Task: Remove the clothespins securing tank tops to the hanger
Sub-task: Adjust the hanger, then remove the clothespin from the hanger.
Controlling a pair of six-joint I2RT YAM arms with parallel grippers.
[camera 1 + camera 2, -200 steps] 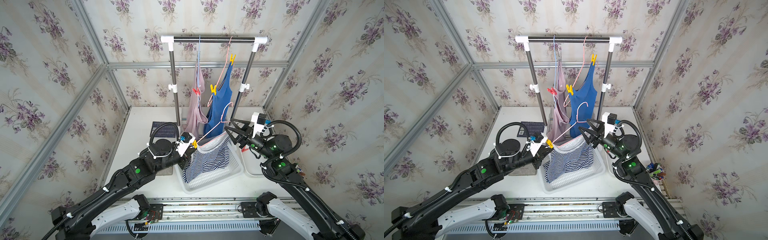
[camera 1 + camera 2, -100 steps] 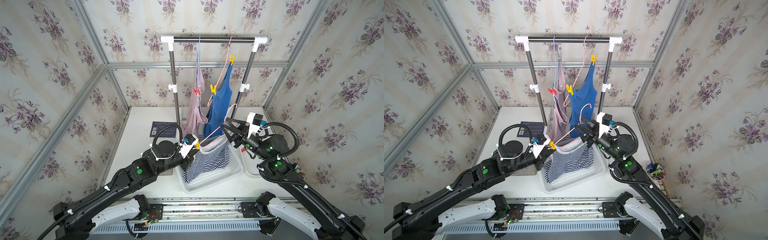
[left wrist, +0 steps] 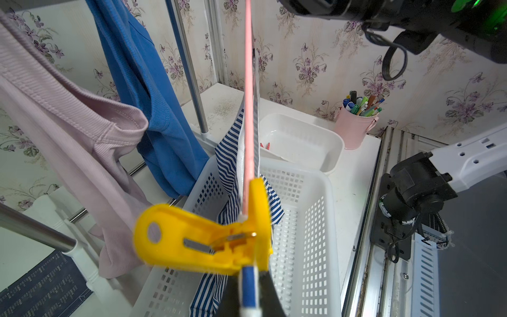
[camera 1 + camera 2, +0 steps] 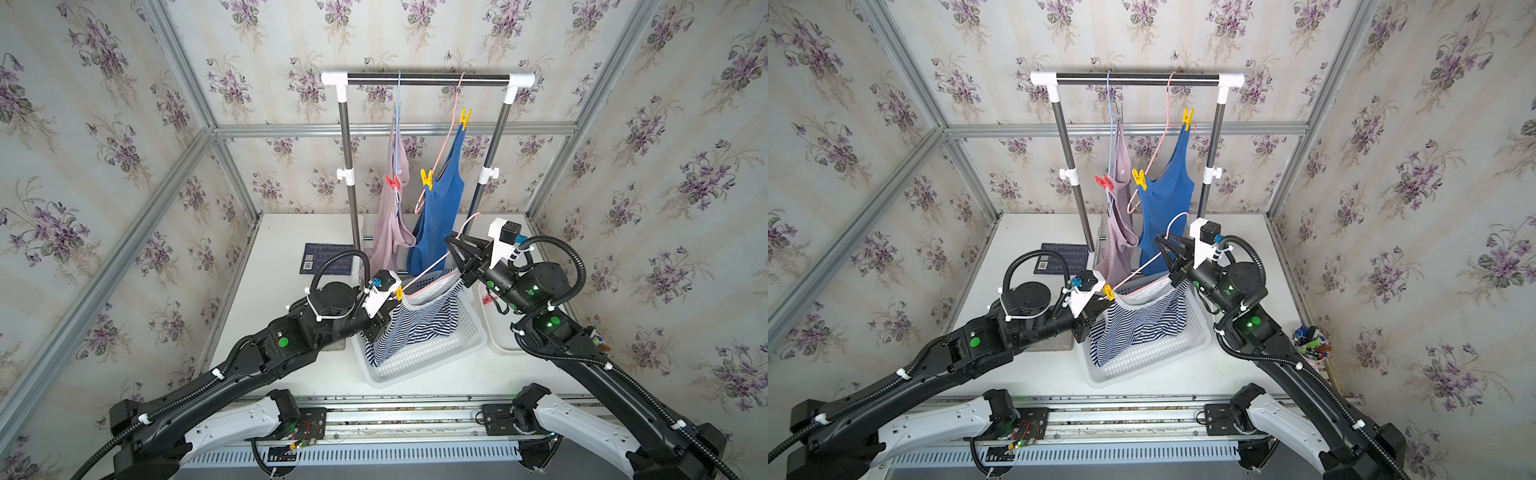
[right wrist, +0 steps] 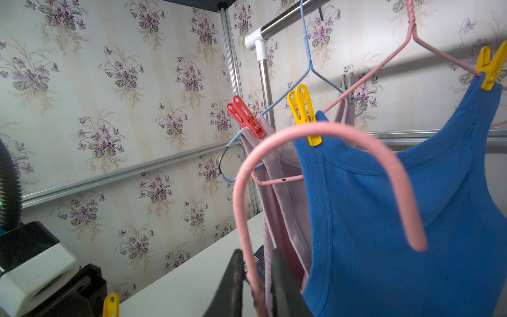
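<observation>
A pink hanger slants over the basket, carrying the navy-and-white striped tank top. A yellow clothespin pins the top's strap to the hanger's end. Just behind that pin, my left gripper is shut on the strap. My right gripper is closing on the hanger's neck below its hook, also seen in a top view. On the rack hang a mauve tank top with a red clothespin and a blue tank top with two yellow clothespins.
A white slotted basket sits under the striped top. Beside it, a white tray holds a red pin. A pink cup of pens stands at the right table edge. The rack's posts stand behind, by a dark card.
My right gripper has moved in onto the pink hanger's neck and is closing on it. My left arm has shifted slightly to the right with the strap and yellow pin.
</observation>
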